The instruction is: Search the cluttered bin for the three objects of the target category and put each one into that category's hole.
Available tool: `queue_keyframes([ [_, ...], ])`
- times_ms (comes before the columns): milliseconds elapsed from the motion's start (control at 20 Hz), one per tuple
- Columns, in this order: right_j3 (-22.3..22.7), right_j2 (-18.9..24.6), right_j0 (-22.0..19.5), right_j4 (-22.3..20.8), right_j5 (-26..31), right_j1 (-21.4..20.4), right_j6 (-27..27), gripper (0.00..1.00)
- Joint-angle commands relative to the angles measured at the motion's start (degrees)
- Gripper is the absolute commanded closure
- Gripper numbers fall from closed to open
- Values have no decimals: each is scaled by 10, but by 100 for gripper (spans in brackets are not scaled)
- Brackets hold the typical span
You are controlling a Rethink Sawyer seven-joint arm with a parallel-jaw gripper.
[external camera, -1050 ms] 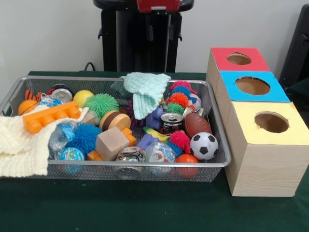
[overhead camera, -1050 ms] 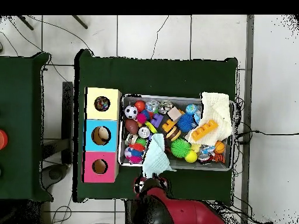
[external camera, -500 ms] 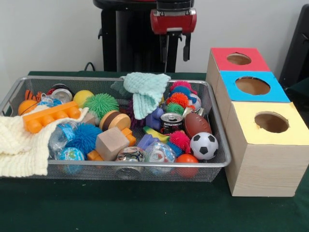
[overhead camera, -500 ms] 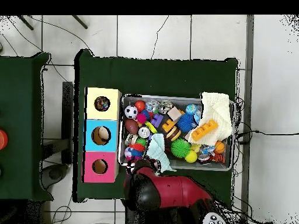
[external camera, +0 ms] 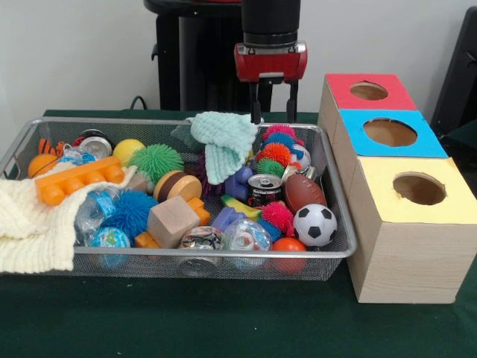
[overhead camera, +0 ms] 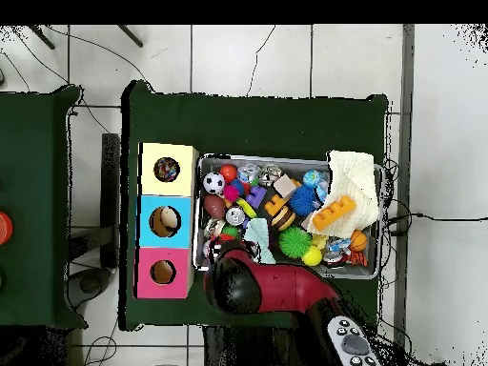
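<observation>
Hovering over the far end of the wire-mesh bin point(external camera: 339, 224), your red and black gripper point(external camera: 273, 101) has its fingers point(external camera: 256, 101) apart and empty, just above the red and pink spiky rubber balls point(external camera: 277, 153). Which category is wanted, you cannot tell from here. The likeliest trouble is a descent that snags the mint-green knitted cloth point(external camera: 223, 142) draped just beside them, dragging it up with the pick. The fingers could also clip the bin's far rim or pinch two balls at once, since they sit touching. The small soda can point(external camera: 264, 188) and brown toy football point(external camera: 303, 192) crowd the near side. The three holes stand in the red, blue and yellow-topped wooden boxes point(external camera: 391, 133) beside the bin, on the green worktop point(external camera: 223, 321).
</observation>
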Motion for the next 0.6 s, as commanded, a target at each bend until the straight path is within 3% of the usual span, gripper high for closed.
queue_keyframes([
  [50, -103, 5, -5, 42, 11, 51, 87, 0],
  [300, -158, -21, 24, 39, 47, 74, 63, 0],
  [600, -206, -18, 29, 36, 59, 104, 48, 0],
])
